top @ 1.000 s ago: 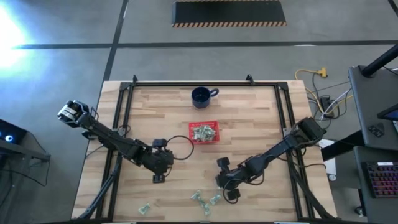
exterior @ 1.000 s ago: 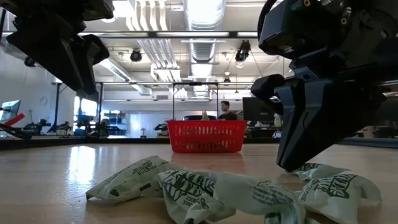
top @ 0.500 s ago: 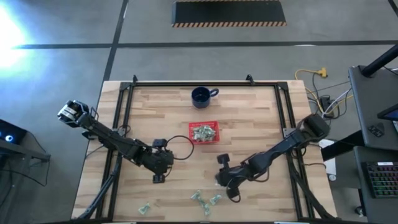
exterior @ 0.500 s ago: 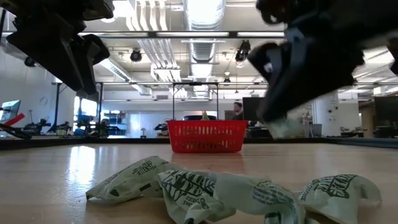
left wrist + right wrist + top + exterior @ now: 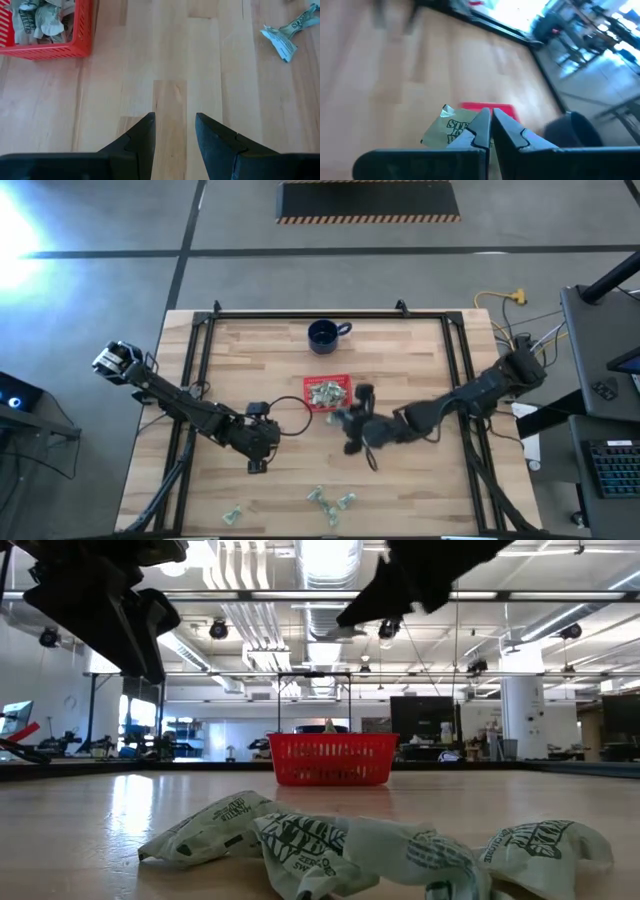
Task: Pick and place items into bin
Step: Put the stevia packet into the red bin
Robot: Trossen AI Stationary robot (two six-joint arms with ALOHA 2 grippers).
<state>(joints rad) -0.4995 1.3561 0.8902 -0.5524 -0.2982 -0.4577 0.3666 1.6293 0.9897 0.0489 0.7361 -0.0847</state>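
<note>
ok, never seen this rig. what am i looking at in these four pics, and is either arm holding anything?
Two dark robot arms work at a wooden table. One picture looks straight down from overhead, one looks level across the tabletop, and two come from cameras on the arms' wrists. On the table: a red bin already holding crumpled green-and-white wrappers, a dark blue mug behind it, and more wrappers lying loose at the near edge. The right claw, beside the bin, is shut on one wrapper, seen pinched between its fingers in the right wrist picture. The left claw waits open over bare wood, holding nothing.
</note>
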